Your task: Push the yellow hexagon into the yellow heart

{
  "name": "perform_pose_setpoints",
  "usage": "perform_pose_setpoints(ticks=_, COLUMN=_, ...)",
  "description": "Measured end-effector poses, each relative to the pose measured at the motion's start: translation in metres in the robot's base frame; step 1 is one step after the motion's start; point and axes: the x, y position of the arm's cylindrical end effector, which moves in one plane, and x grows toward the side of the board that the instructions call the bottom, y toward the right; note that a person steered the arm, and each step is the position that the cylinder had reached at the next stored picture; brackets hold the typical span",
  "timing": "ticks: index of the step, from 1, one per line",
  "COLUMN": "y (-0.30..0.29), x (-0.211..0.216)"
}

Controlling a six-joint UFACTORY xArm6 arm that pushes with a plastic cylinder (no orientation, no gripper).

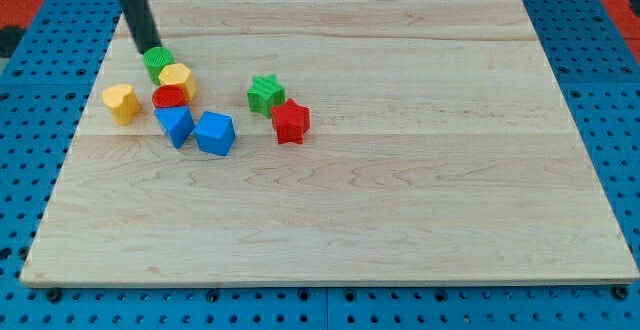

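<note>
The yellow hexagon (177,78) lies near the board's upper left, touching a green round block (156,61) on its upper left and a red round block (170,97) below it. The yellow heart (121,102) lies apart, to the left and a little lower, near the board's left edge. My tip (147,47) stands just above the green round block, up and left of the hexagon. The dark rod rises out of the view's top.
A blue triangular block (175,125) and a blue block (215,133) lie just below the red round one. A green star (265,93) and a red star (291,121) lie to the right. The wooden board (400,190) rests on a blue pegboard.
</note>
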Motion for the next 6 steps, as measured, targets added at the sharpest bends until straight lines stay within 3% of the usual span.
perform_pose_setpoints(ticks=1, y=-0.020, x=0.016)
perform_pose_setpoints(ticks=3, y=0.116, x=0.029)
perform_pose_setpoints(ticks=4, y=0.154, x=0.051)
perform_pose_setpoints(ticks=6, y=0.051, x=0.064)
